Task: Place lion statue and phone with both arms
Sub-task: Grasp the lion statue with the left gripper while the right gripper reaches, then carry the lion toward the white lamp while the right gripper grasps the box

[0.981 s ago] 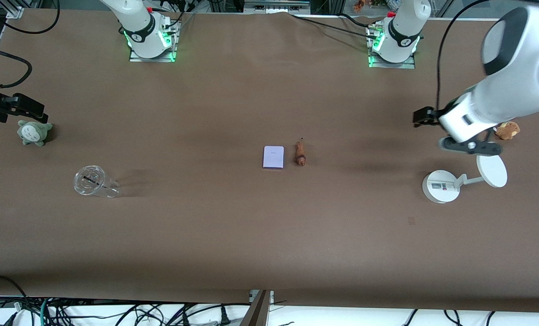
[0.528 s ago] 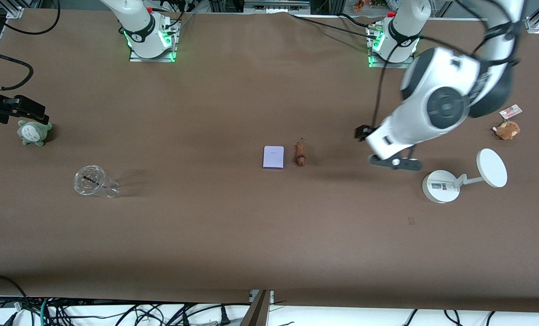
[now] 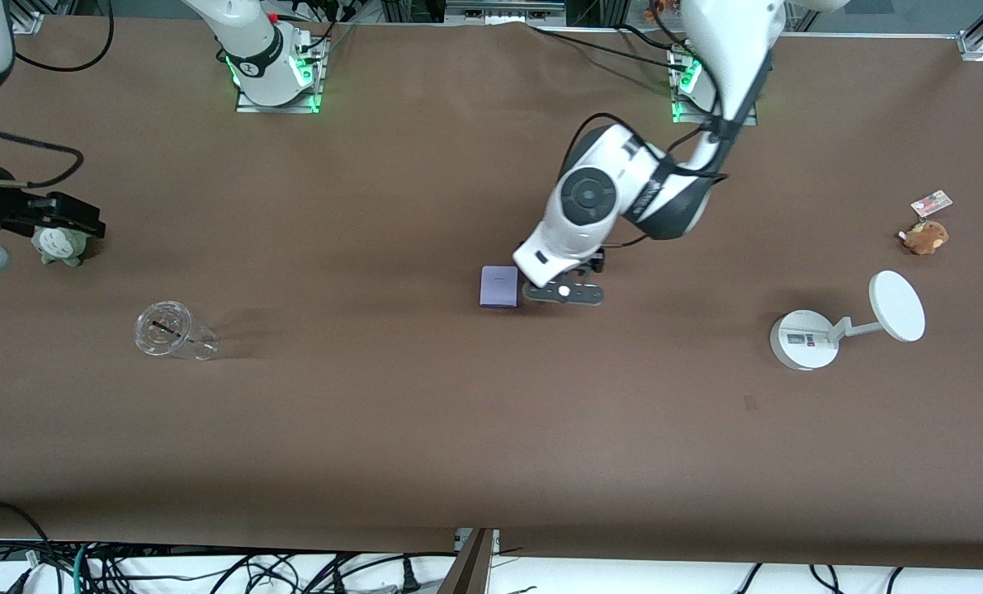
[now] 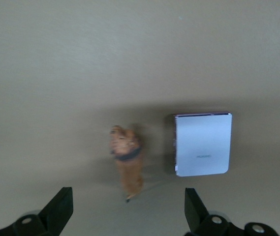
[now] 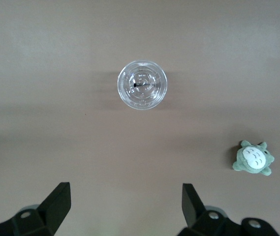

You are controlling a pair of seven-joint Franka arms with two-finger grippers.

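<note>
The lion statue (image 4: 126, 162), a tiny orange-brown figurine, lies on the brown table beside the pale lavender phone (image 3: 499, 286). In the front view my left arm hides the statue. My left gripper (image 3: 559, 289) hangs over the statue, open and empty. In the left wrist view the left gripper (image 4: 128, 216) has its fingers spread wide on either side of the statue's tail end, and the phone (image 4: 202, 143) lies just beside it. My right gripper (image 3: 54, 216) is open and empty, up over the right arm's end of the table; it also shows in the right wrist view (image 5: 125, 206).
A clear plastic cup (image 3: 169, 330) and a grey-green plush toy (image 3: 60, 245) sit at the right arm's end; both show in the right wrist view, cup (image 5: 142, 84) and plush (image 5: 253, 160). A white round-based stand (image 3: 805, 338) and a small brown plush with a tag (image 3: 924, 235) sit at the left arm's end.
My left arm has swept from the left arm's end of the table to the middle and now covers the lion statue. My right gripper has shifted slightly over the grey-green plush.
</note>
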